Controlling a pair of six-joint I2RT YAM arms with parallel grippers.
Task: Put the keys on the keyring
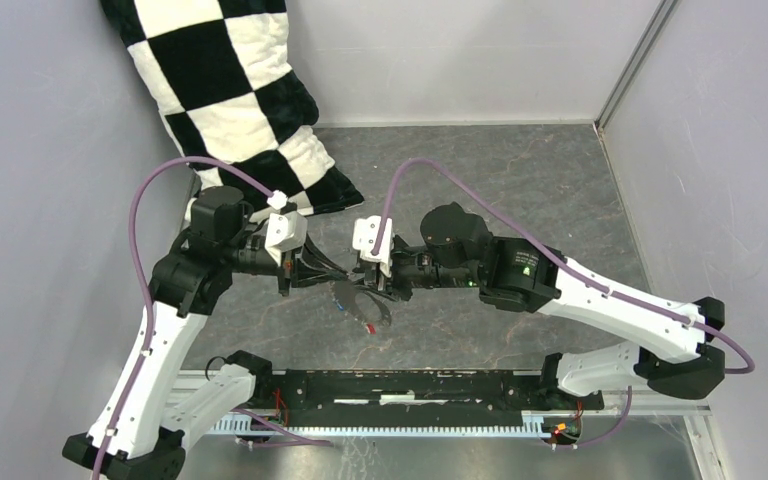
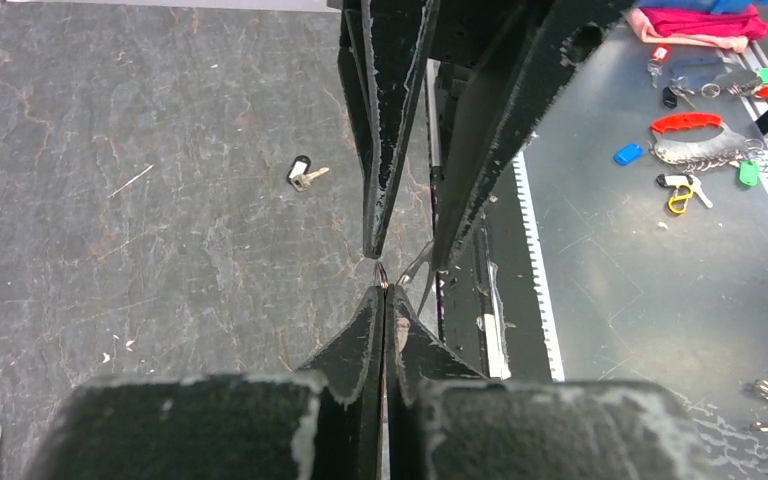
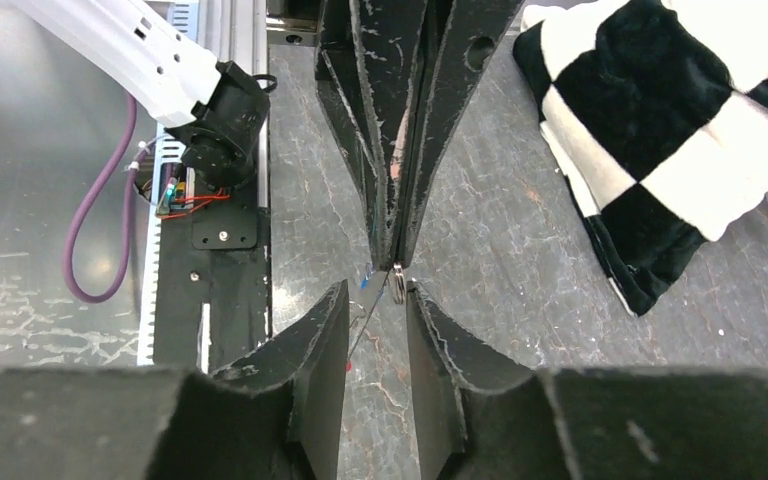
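The keyring (image 3: 368, 316) is a thin wire hoop hanging over the table between the two arms. My left gripper (image 2: 384, 290) is shut on its top, fingertip to fingertip. A red key (image 1: 368, 327) and a blue key (image 1: 343, 306) dangle from the hoop. My right gripper (image 3: 377, 292) faces the left one nose to nose. It is open, with the wire and a small ring (image 3: 398, 283) in the gap at its tips and nothing gripped. A silver key with a black-and-white tag (image 2: 300, 172) lies loose on the table beyond the grippers.
A black-and-white chequered pillow (image 1: 240, 100) leans in the back left corner, close behind the left arm. Grey walls enclose three sides. On the metal shelf (image 2: 620, 300) at the near edge lie other keys, coloured tags and a red-handled bunch (image 2: 695, 140).
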